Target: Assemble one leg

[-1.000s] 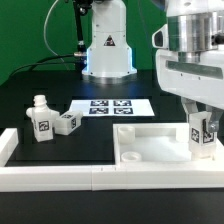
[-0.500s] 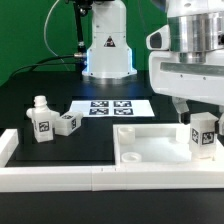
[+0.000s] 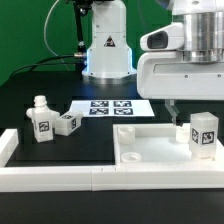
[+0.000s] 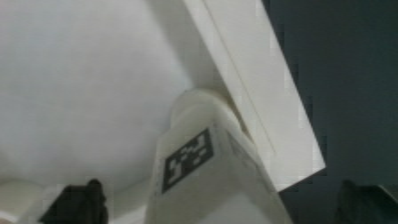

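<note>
Three legs in all. One leg [image 3: 204,133] stands upright just below the gripper [image 3: 196,108], between its fingers [image 4: 80,200], which are spread apart and clear of it. It stands in the single tray-like part [image 3: 150,152]. A second leg [image 3: 40,121], upright, and a third leg [image 3: 67,123], on its side, sit well away from the gripper, past the one marker board [image 3: 110,107]. The exterior view shows only one finger; the wrist view cuts off both dark tips.

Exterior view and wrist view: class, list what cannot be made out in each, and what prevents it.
- Exterior view: the leg's base, behind the front wall of the tray part.
- Wrist view: the hand's fingers, all but the tips outside the frame.
- Wrist view: the leg's tag, blurred and seen aslant.
</note>
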Available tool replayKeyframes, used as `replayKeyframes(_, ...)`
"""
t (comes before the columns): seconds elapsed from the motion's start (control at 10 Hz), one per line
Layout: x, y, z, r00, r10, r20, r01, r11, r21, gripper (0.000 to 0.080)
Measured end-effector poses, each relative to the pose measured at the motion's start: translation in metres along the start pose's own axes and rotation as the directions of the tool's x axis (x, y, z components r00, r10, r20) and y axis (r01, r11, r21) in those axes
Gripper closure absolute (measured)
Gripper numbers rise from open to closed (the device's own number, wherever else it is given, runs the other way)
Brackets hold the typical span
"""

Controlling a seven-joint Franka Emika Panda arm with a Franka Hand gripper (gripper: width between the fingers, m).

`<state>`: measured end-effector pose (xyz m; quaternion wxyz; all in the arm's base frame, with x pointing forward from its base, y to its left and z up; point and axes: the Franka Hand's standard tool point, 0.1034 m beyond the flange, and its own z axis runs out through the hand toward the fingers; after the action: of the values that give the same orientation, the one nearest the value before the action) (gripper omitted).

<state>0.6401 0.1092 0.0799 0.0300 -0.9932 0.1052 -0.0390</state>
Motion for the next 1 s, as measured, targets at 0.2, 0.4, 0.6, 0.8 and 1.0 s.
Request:
replayKeyframes(0.2, 0.0019, -0.0023, 0.0035, 0.958, -0.286, -0.001, 0.286, 0.958, -0.016, 0.0151)
replayKeyframes(0.4, 0.0022, -0.0015, 0.0035, 0.967, -0.256, -0.001, 0.256, 0.966, -0.014, 0.0177)
replayKeyframes(0.6, 0.0022, -0.0017, 0.0036, 0.971, -0.241, -0.001, 0.241, 0.97, -0.013, 0.0369)
replayKeyframes(0.8, 0.0017, -0.0026, 0.0037, 0.997, -0.081, -0.002, 0.081, 0.997, -0.01, 0.0517)
replayKeyframes(1.0, 0.0026, -0.0017, 0.0046, 0.993, 0.115, -0.02, -0.115, 0.993, -0.008, 0.0515)
